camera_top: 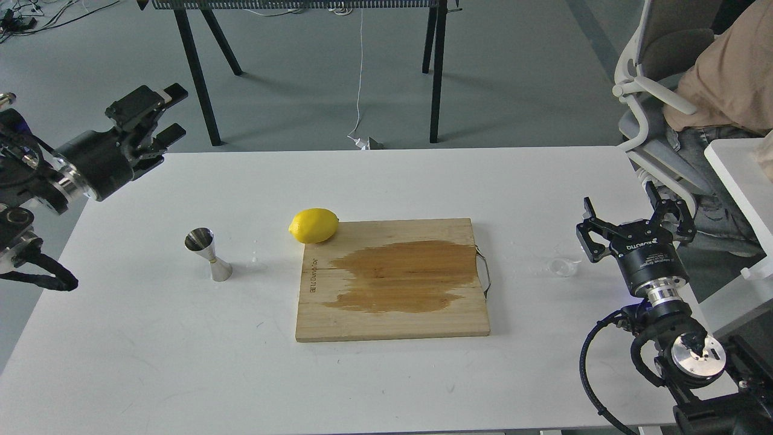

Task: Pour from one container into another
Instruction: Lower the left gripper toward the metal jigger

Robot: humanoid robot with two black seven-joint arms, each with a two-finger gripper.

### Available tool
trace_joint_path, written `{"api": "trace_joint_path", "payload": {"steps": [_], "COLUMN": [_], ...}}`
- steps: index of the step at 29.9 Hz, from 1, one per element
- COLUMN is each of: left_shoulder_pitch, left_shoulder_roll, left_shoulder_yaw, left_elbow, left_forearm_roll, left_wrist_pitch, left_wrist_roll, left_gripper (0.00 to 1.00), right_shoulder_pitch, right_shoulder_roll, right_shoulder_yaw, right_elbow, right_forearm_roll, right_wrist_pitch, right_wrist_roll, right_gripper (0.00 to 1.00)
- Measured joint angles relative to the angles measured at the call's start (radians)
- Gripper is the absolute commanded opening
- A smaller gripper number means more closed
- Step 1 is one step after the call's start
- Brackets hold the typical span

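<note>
The steel jigger (208,254) stands upright on the white table (386,374), left of the lemon. The tiny clear cup (563,266) sits upright on the table right of the cutting board, just left of my right gripper (628,212). That gripper is open and empty, with its fingers pointing away from me and the cup beside its left finger, apart from it. My left gripper (174,112) hangs open and empty over the table's far left corner, pointing right, well behind and above the jigger.
A wooden cutting board (392,320) with a large wet stain and a metal handle lies mid-table. A yellow lemon (314,225) rests at its far left corner. A person in an office chair (658,96) sits beyond the right edge, by a white side table (737,175).
</note>
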Motion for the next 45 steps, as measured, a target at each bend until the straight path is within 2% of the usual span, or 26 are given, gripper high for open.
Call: {"api": "trace_joint_path", "payload": {"steps": [5, 8, 19, 32, 36, 45], "left_shoulder_pitch": [0.035, 0.073, 0.315, 0.536, 0.553, 0.546], "left_shoulder_roll": [-0.009, -0.011, 0.049, 0.049, 0.039, -0.043], "left_shoulder_yaw": [0.000, -0.004, -0.008, -0.003, 0.005, 0.069], "left_elbow": [-0.074, -0.081, -0.145, -0.140, -0.115, 0.030], "left_forearm_roll": [0.226, 0.357, 0.459, 0.639, 0.659, 0.675], "left_wrist_pitch": [0.349, 0.489, 0.681, 0.701, 0.701, 0.701], "left_wrist_roll": [0.000, 0.000, 0.000, 0.000, 0.000, 0.000], "left_gripper": [0.98, 0.99, 1.00, 0.99, 0.99, 0.99], "right_shoulder_pitch": [-0.001, -0.001, -0.003, -0.008, -0.014, -0.023], "right_shoulder_roll": [0.000, 0.000, 0.000, 0.000, 0.000, -0.001], "right_shoulder_yaw": [0.000, 0.001, 0.001, 0.001, 0.001, 0.001], "right_elbow": [-0.001, -0.001, -0.002, -0.002, -0.002, -0.001], "right_forearm_roll": [0.000, 0.000, 0.000, 0.000, 0.000, 0.000], "right_wrist_pitch": [0.000, 0.000, 0.000, 0.000, 0.000, 0.000], "right_wrist_roll": [0.000, 0.000, 0.002, 0.002, 0.002, 0.002], "right_gripper": [0.99, 0.99, 0.99, 0.99, 0.99, 0.99]}}
